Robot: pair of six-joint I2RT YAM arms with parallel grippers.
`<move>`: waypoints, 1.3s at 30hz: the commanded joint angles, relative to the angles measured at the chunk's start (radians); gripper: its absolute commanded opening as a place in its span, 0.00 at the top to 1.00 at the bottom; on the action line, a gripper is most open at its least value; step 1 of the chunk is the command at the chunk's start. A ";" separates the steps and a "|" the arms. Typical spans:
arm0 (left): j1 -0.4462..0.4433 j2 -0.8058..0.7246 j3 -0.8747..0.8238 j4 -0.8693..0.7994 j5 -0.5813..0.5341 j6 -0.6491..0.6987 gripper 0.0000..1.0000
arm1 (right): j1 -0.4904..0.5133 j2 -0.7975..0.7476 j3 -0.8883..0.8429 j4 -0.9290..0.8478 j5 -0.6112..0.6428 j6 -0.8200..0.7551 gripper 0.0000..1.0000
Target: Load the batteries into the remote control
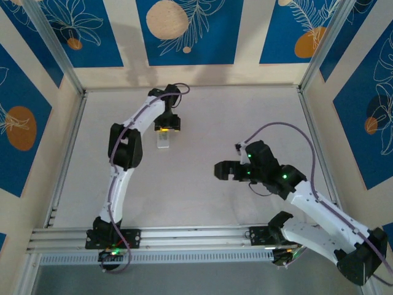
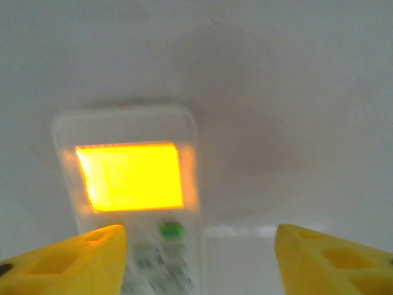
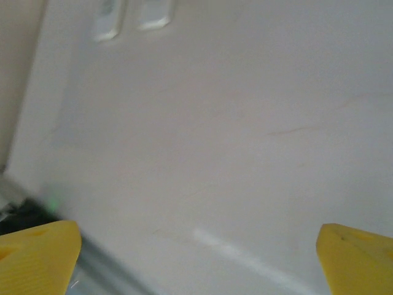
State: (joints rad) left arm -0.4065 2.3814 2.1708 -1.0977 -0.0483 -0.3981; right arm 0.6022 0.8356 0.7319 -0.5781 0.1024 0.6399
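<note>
Two arms are fitted: the left arm (image 1: 123, 157) and the right arm (image 1: 319, 212). Two grippers are fitted: the left gripper (image 2: 199, 246) and the right gripper (image 3: 196, 246), each with two yellow fingers (image 2: 73, 264). One remote control (image 2: 132, 129) lies on one tabletop (image 1: 202, 196); it has one lit orange display (image 2: 130, 177) and one green button (image 2: 171, 231). The right wrist view shows two pale blurred shapes (image 3: 153, 15), unidentifiable.

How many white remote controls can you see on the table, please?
1. The white rectangular plastic remote control, its screen glowing orange, lies on the white table close by the left gripper; others may lie hidden.
</note>
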 commanded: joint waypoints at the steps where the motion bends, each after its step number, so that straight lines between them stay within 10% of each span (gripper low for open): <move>1: -0.004 -0.310 -0.205 0.182 0.173 0.037 0.30 | -0.120 -0.064 -0.054 -0.038 0.248 -0.072 0.01; 5: 0.011 -0.728 -0.689 0.529 0.169 0.005 0.22 | -0.360 -0.077 -0.197 0.235 0.339 -0.240 0.01; 9: 0.011 -1.159 -1.229 0.859 -0.120 0.049 0.19 | -0.556 0.088 -0.326 0.630 0.202 -0.379 0.01; 15: 0.089 -1.465 -1.707 1.239 -0.392 0.249 0.11 | -0.578 0.509 -0.259 1.054 0.215 -0.474 0.01; 21: 0.332 -1.268 -1.946 1.823 -0.194 0.381 0.00 | -0.596 0.726 -0.350 1.523 0.000 -0.535 0.01; 24: 0.393 -1.000 -1.943 2.150 -0.048 0.356 0.00 | -0.606 0.702 -0.329 1.436 -0.014 -0.528 0.01; 27: 0.396 -0.796 -1.883 2.240 0.014 0.375 0.00 | -0.599 0.690 -0.319 1.401 0.013 -0.531 0.01; 39: 0.387 -0.820 -1.798 2.029 0.127 0.430 0.00 | -0.597 0.687 -0.312 1.380 0.013 -0.535 0.01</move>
State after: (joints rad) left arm -0.0196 1.5635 0.3424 0.9398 -0.0044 -0.0071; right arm 0.0063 1.5280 0.4168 0.7650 0.1295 0.1268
